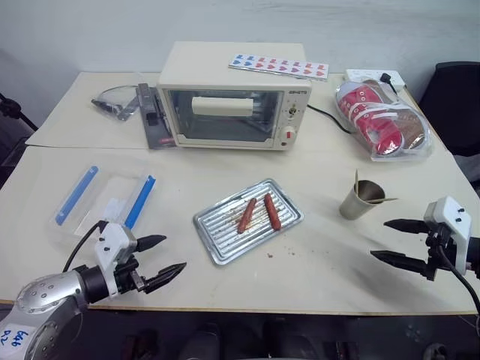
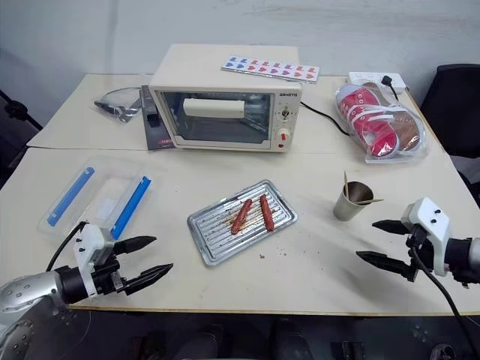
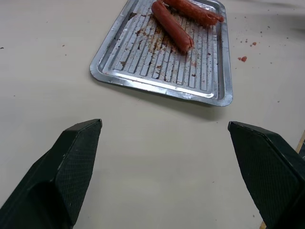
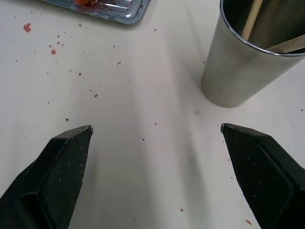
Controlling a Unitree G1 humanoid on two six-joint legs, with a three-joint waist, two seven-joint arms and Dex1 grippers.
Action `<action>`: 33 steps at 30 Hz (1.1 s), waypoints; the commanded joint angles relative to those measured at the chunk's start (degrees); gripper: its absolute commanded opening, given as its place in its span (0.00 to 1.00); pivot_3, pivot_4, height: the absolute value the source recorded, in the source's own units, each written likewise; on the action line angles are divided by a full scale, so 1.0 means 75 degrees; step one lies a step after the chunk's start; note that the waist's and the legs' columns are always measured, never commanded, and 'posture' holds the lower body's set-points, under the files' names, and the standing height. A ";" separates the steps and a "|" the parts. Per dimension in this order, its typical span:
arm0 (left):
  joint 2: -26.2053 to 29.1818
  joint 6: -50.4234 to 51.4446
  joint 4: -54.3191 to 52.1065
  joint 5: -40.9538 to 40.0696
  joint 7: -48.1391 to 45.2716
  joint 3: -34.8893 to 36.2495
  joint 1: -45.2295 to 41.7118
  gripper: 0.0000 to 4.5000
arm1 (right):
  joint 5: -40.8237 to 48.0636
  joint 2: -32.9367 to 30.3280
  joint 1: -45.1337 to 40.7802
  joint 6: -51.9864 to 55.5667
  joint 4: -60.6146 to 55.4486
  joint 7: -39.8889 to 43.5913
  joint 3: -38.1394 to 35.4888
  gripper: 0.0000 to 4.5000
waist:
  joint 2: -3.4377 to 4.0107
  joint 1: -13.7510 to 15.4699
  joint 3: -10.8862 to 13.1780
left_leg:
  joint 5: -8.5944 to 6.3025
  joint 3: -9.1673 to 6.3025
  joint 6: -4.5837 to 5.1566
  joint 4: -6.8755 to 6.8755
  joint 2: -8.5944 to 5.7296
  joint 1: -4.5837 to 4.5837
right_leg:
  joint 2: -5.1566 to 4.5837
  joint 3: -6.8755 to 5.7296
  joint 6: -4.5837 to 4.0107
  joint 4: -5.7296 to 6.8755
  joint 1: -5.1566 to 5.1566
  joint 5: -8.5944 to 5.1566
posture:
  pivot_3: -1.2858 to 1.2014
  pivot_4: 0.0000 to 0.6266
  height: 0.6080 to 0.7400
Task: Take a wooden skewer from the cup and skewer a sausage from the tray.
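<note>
The silver metal cup (image 1: 360,202) stands on the table at the right. Two wooden skewers poke out of it, one upright (image 1: 357,181) and one leaning over the rim (image 4: 288,44). In the middle lies the silver ridged tray (image 1: 217,232) holding the deeper red sausage (image 1: 272,211) and an orange-brown one (image 1: 246,215). My right gripper (image 1: 379,239) hovers open just in front and right of the cup, holding nothing. Near the table's front left edge my left gripper (image 1: 172,253) is open and empty, pointing toward the tray (image 3: 143,62).
A cream toaster oven (image 1: 232,97) stands at the back with a sticker sheet (image 1: 279,66) on top. A clear plastic box with blue strips (image 1: 105,196) lies at the left. A bag of red items (image 1: 382,120) sits back right. Crumbs dot the table near the tray.
</note>
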 commanded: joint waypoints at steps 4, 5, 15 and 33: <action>0.0024 -0.0233 -0.0413 0.0124 0.0019 -0.0084 0.0184 1.00 | 0.0001 -0.0008 -0.0065 -0.0006 -0.0074 -0.0087 -0.0024 1.00 | 0.0000 0.0000 0.0000 | 0.0004 0.0000 -0.0007 -0.0001 0.0000 0.0000 | 0.0000 0.0000 0.0000 -0.0001 0.0000 0.0000 | 0.52 0.24 1.00; 0.0025 -0.0220 -0.0383 0.0155 0.0065 -0.0105 0.0156 1.00 | -0.0004 0.0015 -0.0046 0.0008 -0.0098 -0.0135 -0.0028 1.00 | 0.0000 0.0000 0.0000 | 0.0004 0.0000 -0.0007 -0.0001 0.0000 0.0000 | 0.0000 0.0000 0.0000 -0.0001 0.0000 0.0000 | 0.52 0.24 1.00; -0.0053 -0.0119 -0.0180 -0.0031 0.0087 -0.0215 -0.0116 1.00 | -0.0066 0.0638 0.0293 0.0341 -0.0676 -0.1076 -0.0161 1.00 | 0.0001 0.0000 0.0000 | 0.0005 0.0001 -0.0009 0.0000 -0.0001 0.0000 | 0.0000 0.0002 0.0000 0.0001 0.0000 0.0000 | 0.52 0.24 1.00; 0.0757 0.1614 0.0270 -0.2323 -0.0823 -0.0916 -0.3405 1.00 | 0.2303 0.2918 -0.0900 0.2673 -0.2428 -0.5084 -0.1897 1.00 | 0.0001 -0.0023 0.0000 | 0.0011 -0.0002 -0.0021 0.0001 -0.0002 0.0000 | 0.0002 0.0000 0.0000 0.0019 -0.0007 0.0000 | 0.52 0.24 1.00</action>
